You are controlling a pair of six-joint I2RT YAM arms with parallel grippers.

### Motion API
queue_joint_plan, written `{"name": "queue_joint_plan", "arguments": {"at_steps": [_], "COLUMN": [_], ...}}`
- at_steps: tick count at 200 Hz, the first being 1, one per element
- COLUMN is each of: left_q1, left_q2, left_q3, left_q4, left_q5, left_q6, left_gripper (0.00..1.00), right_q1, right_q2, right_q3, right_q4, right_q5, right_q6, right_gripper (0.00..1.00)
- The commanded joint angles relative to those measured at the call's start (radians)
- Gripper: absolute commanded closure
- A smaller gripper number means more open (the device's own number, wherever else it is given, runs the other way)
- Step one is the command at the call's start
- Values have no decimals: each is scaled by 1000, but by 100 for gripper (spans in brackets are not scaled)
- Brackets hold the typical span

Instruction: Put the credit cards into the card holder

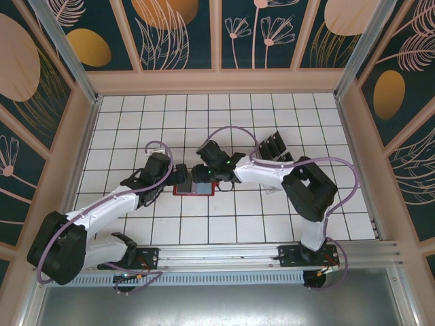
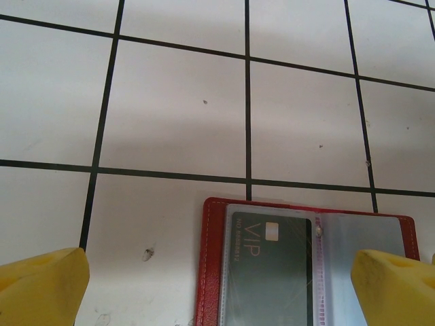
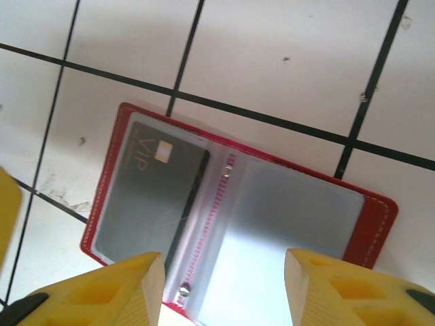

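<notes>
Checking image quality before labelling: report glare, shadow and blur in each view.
Right wrist: white glare washes the empty clear sleeve of the card holder; the yellow fingers are soft. Left wrist: a broad grey shadow crosses the table tiles; the credit card print is legible. Top external: even light, faint shadows under the arms.

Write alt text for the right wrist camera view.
An open red card holder lies flat on the white tiled table, a dark VIP card in its left clear sleeve, the right sleeve apparently empty. The right pincer's yellow fingertips stand apart over its lower edge.
</notes>
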Motion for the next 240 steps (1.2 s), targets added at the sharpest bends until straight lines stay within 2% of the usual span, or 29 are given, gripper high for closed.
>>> {"name": "queue_joint_plan", "arguments": {"at_steps": [1, 33, 93, 240], "left_q1": [-2, -1, -1, -1], "left_q2": [-7, -23, -26, -47], "left_q3": [8, 0, -1, -41], "left_q4": [0, -5, -10, -3], "left_q5": [-2, -2, 17, 85], "left_q6": [-3, -3, 9, 22], "left_gripper": [2, 1, 2, 2], "right_q1": [5, 12, -38, -37], "right_q2": [3, 50, 89, 126], "right_q3": [25, 41, 24, 14], "right_q4": [-8, 5, 4, 30], "right_q5": [29, 36, 78, 13], "right_q6": [34, 47, 29, 13], "right_gripper": [50, 50, 50, 53]}}
